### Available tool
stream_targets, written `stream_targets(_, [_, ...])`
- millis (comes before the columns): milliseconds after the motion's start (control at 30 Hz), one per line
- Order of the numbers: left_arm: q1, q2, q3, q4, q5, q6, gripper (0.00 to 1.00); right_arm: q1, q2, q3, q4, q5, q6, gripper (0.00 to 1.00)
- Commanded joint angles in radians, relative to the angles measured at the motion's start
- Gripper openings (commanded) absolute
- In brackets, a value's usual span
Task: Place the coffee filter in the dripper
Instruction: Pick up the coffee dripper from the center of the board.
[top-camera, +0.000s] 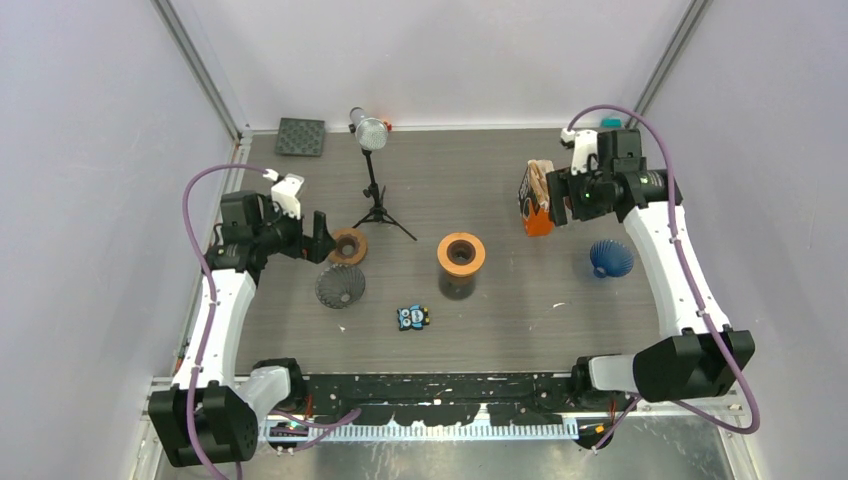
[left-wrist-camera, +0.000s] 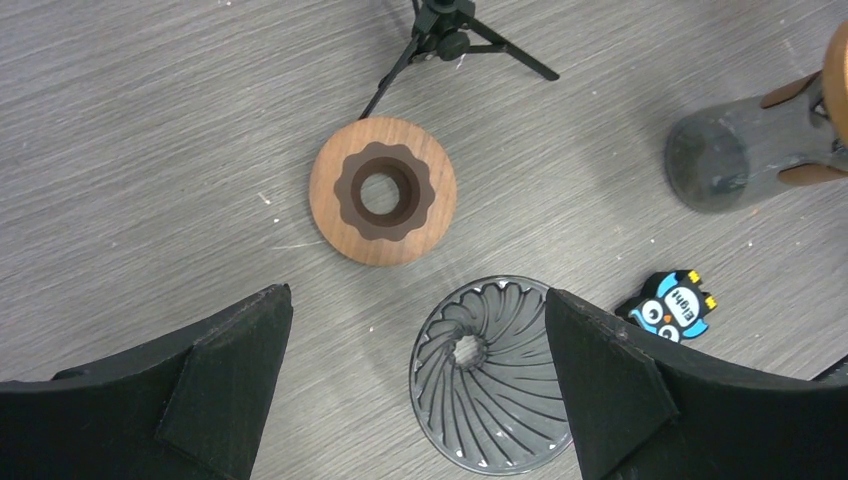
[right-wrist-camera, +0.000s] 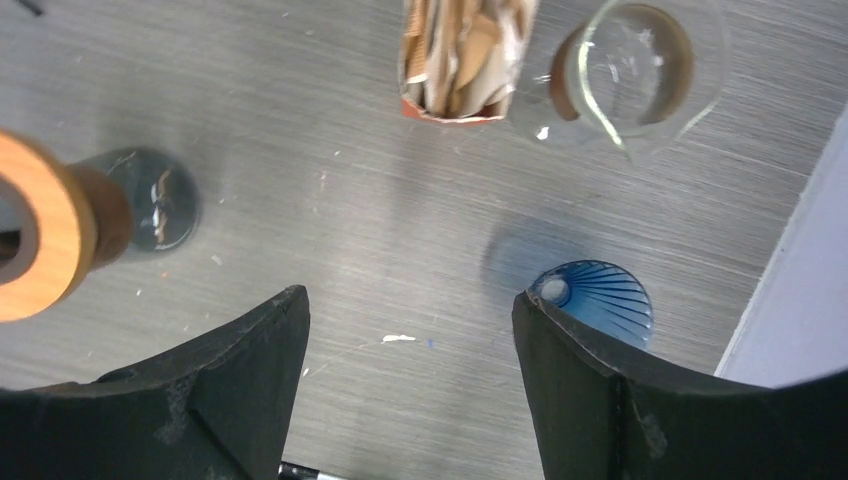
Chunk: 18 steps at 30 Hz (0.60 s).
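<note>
The paper coffee filters (top-camera: 540, 183) stand in an orange holder (top-camera: 537, 220) at the right back; they also show in the right wrist view (right-wrist-camera: 465, 50). My right gripper (top-camera: 556, 196) is open and empty, just beside the holder; in its wrist view (right-wrist-camera: 408, 298) it hovers over bare table. A blue dripper (top-camera: 610, 258) (right-wrist-camera: 598, 300) lies at the right. A grey glass dripper (top-camera: 340, 286) (left-wrist-camera: 490, 375) lies at the left. My left gripper (top-camera: 322, 240) (left-wrist-camera: 417, 298) is open and empty above the grey dripper and a brown wooden ring (top-camera: 348, 245) (left-wrist-camera: 382, 190).
An orange wooden ring on a glass stand (top-camera: 461, 257) is mid-table. An owl sticker (top-camera: 412, 317) lies near the front. A microphone on a tripod (top-camera: 372, 135) and a black square pad (top-camera: 301, 137) are at the back. A clear glass carafe (right-wrist-camera: 640, 70) stands beside the holder.
</note>
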Motion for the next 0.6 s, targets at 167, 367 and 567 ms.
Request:
stream_targets(167, [0.003, -0.002, 0.087, 0.043, 0.054, -0.066, 1.00, -0.034, 0.003, -0.039, 0.269, 0.084, 0.100, 0.68])
stream_targets(367, [0.003, -0.009, 0.090, 0.061, 0.040, -0.065, 1.00, -0.034, 0.130, 0.005, 0.357, 0.096, 0.121, 0.47])
stream_targets(567, [0.003, -0.015, 0.080, 0.073, 0.027, -0.099, 1.00, -0.034, 0.216, 0.033, 0.383, 0.111, 0.123, 0.37])
